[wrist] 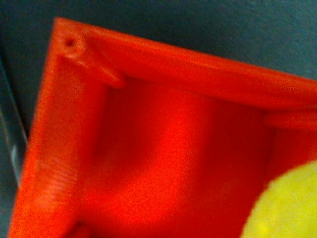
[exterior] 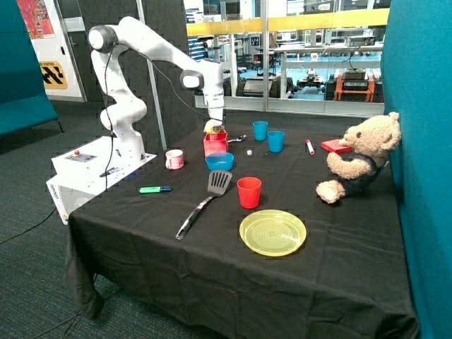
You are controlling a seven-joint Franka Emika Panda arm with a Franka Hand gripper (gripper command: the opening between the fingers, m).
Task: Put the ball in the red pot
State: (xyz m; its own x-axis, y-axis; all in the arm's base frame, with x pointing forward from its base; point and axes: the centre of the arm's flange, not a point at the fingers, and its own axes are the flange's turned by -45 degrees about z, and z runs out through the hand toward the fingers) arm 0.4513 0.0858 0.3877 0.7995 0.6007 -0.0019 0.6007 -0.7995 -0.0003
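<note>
Ball (exterior: 212,126) right above the red pot (exterior: 215,145), gripped by the end effector (exterior: 214,124). Could clip the rim and bounce off onto the bench (exterior: 212,254) if dropped off-center.

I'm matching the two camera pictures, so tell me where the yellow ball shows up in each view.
Outside view: the ball sits at the gripper, just above the red pot's rim, behind the blue bowl.
Wrist view: the ball fills one corner, over the red pot's inside.
Shared landmark: the red pot.
</note>
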